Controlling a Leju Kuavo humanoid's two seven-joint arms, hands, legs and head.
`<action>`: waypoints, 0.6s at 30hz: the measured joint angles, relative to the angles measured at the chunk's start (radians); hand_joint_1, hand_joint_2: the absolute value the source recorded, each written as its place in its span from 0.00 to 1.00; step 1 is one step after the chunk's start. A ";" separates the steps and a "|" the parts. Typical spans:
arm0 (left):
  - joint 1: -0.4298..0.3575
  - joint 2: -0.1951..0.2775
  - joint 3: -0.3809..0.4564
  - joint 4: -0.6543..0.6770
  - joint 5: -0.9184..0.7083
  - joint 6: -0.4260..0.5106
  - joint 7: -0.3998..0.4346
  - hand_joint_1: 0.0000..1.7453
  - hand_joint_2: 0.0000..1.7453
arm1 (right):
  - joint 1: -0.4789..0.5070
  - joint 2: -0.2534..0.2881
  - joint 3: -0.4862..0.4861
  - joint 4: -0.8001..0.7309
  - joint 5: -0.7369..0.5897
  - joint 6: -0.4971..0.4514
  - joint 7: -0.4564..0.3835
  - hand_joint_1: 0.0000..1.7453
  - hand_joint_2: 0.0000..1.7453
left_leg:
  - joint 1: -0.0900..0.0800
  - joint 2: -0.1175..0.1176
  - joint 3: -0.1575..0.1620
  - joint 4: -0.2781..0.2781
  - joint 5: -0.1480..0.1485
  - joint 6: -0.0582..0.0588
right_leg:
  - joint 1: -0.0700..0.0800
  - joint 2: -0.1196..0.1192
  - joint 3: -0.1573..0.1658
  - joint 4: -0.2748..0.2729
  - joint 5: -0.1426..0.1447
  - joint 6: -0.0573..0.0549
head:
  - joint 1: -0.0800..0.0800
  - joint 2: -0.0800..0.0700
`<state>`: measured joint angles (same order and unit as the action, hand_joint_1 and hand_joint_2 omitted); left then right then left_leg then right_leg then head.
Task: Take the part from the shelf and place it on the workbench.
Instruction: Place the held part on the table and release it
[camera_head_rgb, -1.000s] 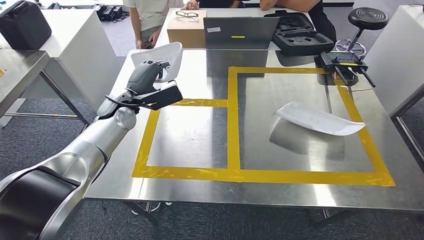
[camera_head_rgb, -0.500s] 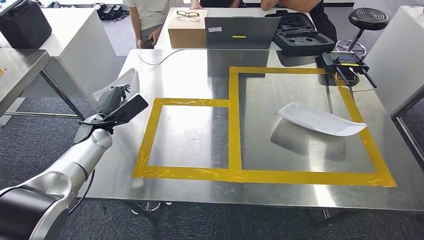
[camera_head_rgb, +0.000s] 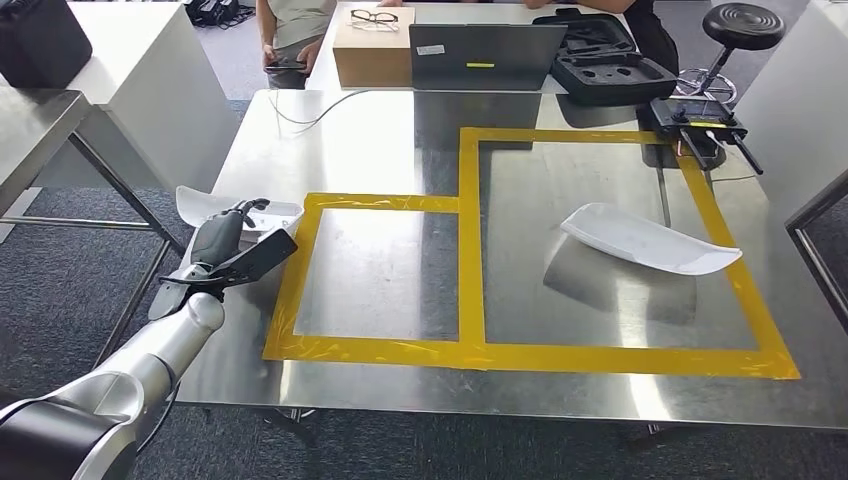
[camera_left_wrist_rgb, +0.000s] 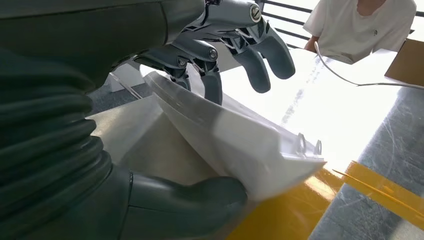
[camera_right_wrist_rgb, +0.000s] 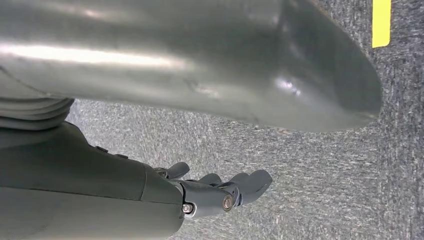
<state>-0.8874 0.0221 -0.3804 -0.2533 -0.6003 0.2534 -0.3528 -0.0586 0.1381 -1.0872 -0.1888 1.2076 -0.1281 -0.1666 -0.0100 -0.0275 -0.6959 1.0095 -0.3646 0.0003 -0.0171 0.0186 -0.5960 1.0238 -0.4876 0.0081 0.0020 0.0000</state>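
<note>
One white part (camera_head_rgb: 232, 211) gripped in left robot hand (camera_head_rgb: 222, 240), at workbench (camera_head_rgb: 400, 120) edge

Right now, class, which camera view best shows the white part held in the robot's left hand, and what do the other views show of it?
The left wrist view: the white part is close up, between thumb and fingers of the left hand. The head view shows the part small at the workbench's left edge. The right wrist view looks at carpet.

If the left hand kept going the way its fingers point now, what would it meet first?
Likely the yellow tape edging the left square on the workbench. The left hand, gripping the white part, points that way; depth is unclear.
</note>
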 joint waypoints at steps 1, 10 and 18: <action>-0.001 0.000 0.001 0.000 -0.005 0.004 0.001 0.00 0.00 | 0.000 0.000 0.000 0.000 0.002 0.001 0.002 0.00 0.00 | 0.000 0.000 -0.001 0.000 0.000 0.000 | 0.000 0.000 -0.001 0.000 0.000 0.000 | 0.000 0.000; -0.043 -0.022 0.002 -0.007 -0.062 0.016 -0.036 0.00 0.00 | 0.001 0.000 0.001 0.000 0.008 0.003 -0.002 0.00 0.00 | 0.002 0.001 0.003 -0.001 -0.001 0.000 | 0.000 0.000 0.003 0.000 -0.001 -0.001 | 0.000 0.000; -0.130 -0.053 0.000 -0.024 -0.132 0.021 -0.037 0.00 0.00 | -0.008 0.000 0.002 0.000 0.007 0.013 -0.008 0.00 0.00 | 0.002 0.001 0.004 -0.001 0.004 -0.002 | 0.002 0.000 0.004 0.000 0.004 0.000 | 0.000 0.000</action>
<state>-1.0172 -0.0305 -0.3803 -0.2774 -0.7324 0.2741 -0.3901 -0.0665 0.1385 -1.0857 -0.1884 1.2143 -0.1150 -0.1744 -0.0077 -0.0268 -0.6919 1.0088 -0.3607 -0.0013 -0.0149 0.0183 -0.5920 1.0236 -0.4834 0.0081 0.0023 0.0000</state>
